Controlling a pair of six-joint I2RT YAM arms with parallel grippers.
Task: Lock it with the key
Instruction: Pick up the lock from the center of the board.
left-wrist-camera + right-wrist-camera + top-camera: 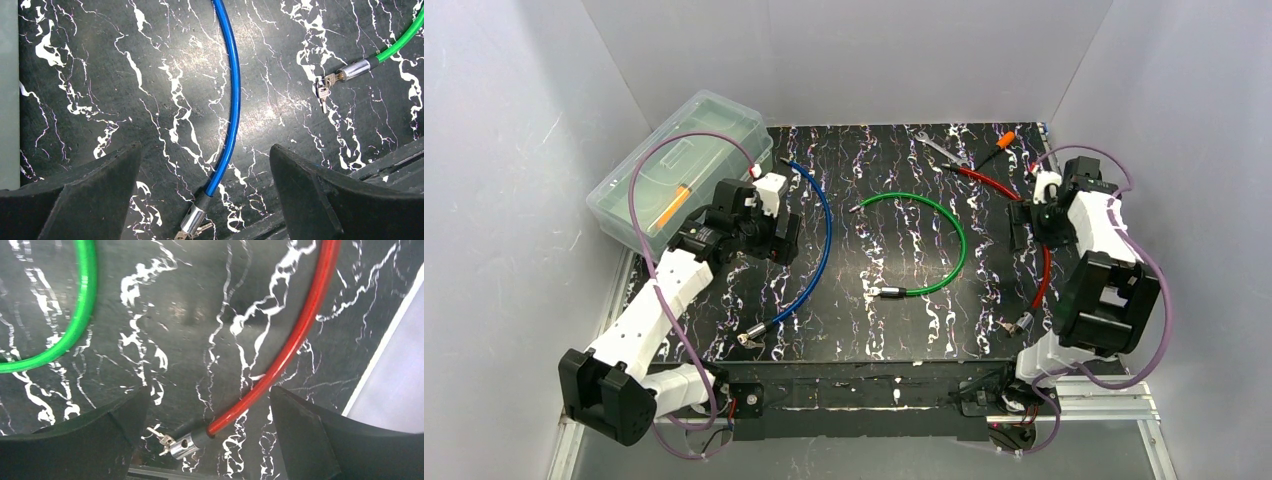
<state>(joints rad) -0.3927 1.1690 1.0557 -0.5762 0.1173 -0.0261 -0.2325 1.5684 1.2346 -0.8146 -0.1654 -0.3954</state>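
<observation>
Three cable locks lie open on the black marbled mat (884,320). The blue cable (234,100) runs down between my left fingers to its metal lock head (194,219), with a key (201,231) in it. My left gripper (204,147) hovers open above it, touching nothing. The red cable (300,330) ends in a lock head (185,444) with a key (159,434) sticking out. Open and empty, my right gripper (209,390) hangs over that end. The green cable (959,245) lies mid-mat, and its head (354,70) carries keys (323,92).
A clear plastic box (684,160) stands at the back left, close to the left arm. A wrench (944,152) and an orange-handled screwdriver (999,142) lie at the back right. White walls enclose the mat on three sides.
</observation>
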